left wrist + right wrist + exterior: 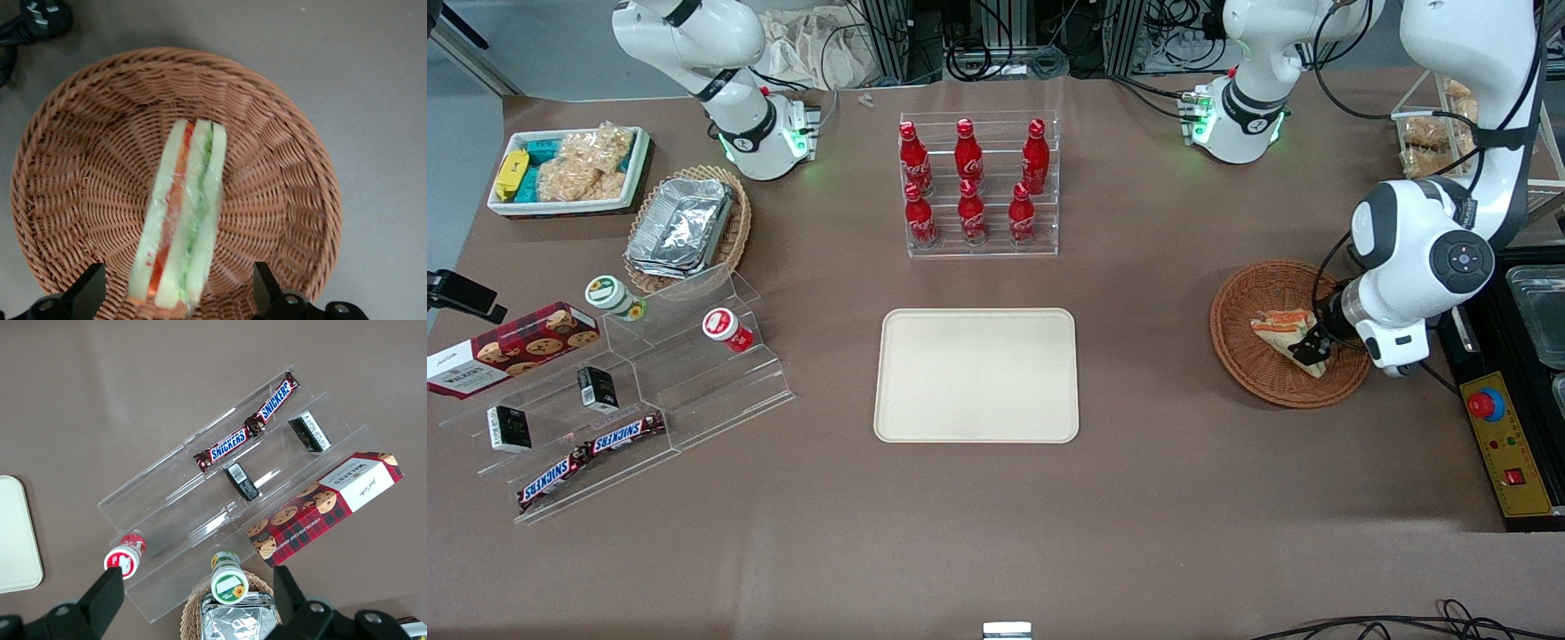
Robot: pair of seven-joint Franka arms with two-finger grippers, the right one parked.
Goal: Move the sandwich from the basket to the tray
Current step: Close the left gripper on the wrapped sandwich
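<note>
Six red cola bottles (971,182) stand on a clear rack (980,244); two Snickers bars (591,453).

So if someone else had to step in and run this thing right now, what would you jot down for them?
Gripper: open, down over the basket, fingers still above the sandwich, not yet closed on it.
Sandwich: lying in the basket, wrapped, not lifted.
Tray: mid-table, nothing on it.
Under way: approach to the sandwich.
Left: close on it, lift, carry it to the tray, set it down, release.

Left arm bent low, pincer (179,293) downward, fingers (90,287) spread wide.
</note>
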